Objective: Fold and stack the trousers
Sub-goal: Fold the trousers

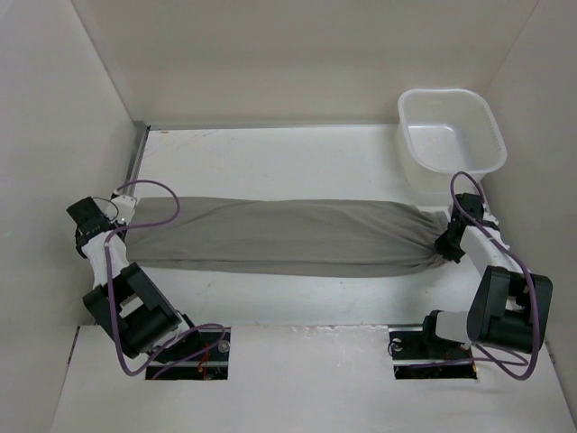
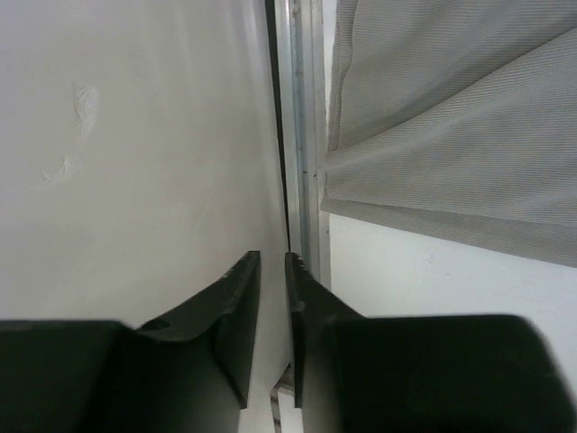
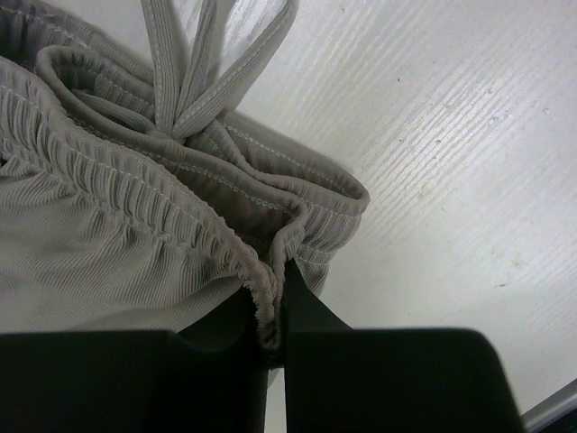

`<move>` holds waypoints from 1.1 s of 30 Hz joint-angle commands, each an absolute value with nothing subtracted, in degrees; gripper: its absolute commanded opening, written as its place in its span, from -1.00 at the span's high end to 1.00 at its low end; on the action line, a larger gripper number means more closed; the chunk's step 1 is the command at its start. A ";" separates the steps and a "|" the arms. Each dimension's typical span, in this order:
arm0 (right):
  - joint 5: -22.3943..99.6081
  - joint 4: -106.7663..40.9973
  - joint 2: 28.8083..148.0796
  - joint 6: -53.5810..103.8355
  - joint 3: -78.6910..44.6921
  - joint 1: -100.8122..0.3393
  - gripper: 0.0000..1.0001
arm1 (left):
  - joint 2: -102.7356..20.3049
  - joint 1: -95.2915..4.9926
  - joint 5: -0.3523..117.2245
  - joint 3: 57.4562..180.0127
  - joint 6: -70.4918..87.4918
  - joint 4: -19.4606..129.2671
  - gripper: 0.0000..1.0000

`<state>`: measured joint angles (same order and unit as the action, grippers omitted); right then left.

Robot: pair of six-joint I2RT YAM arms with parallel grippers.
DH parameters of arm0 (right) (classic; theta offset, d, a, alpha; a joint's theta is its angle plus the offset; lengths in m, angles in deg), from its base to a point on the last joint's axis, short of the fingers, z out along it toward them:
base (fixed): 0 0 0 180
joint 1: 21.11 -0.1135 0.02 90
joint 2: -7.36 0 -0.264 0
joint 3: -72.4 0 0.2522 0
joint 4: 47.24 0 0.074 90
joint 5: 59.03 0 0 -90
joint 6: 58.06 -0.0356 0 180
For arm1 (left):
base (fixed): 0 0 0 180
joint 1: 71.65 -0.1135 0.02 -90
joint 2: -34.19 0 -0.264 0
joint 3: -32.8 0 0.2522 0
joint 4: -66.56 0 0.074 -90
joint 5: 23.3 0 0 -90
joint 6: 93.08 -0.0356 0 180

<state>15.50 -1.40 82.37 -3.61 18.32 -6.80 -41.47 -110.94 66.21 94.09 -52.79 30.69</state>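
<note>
The grey-taupe trousers (image 1: 288, 236) lie stretched out flat in a long band across the middle of the table, legs to the left and waist to the right. My right gripper (image 1: 444, 244) is shut on the bunched elastic waistband (image 3: 270, 302). The drawstring (image 3: 189, 72) lies loose beyond it. My left gripper (image 1: 122, 209) sits at the leg end by the left wall. Its jaws (image 2: 273, 262) are nearly together with only a thin gap, and nothing is between them. The leg cloth (image 2: 451, 126) lies apart from them to the right.
A white plastic tub (image 1: 448, 135) stands at the back right, just beyond the right gripper. A metal rail (image 2: 302, 108) runs along the foot of the left wall (image 2: 135, 135). White walls close in the table on the left, back and right.
</note>
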 commanded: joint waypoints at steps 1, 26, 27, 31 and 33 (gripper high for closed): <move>13.65 -4.74 80.23 -2.60 18.64 -5.95 1.00 | -41.74 -108.79 64.15 92.36 -54.84 31.00 0.54; 12.67 0.53 64.75 1.10 19.96 -6.57 0.96 | -62.14 -98.59 71.44 109.41 -44.30 28.99 0.07; 13.38 1.40 65.28 0.22 19.96 -6.13 0.96 | -61.96 -98.24 71.44 109.06 -44.74 28.63 0.08; 13.65 4.05 67.30 -0.23 19.96 -2.27 0.53 | -60.91 -97.18 72.23 107.39 -45.70 28.89 0.06; 13.56 4.23 68.09 -0.84 19.61 -0.51 -0.27 | -60.47 -97.01 72.67 106.86 -45.97 29.07 0.06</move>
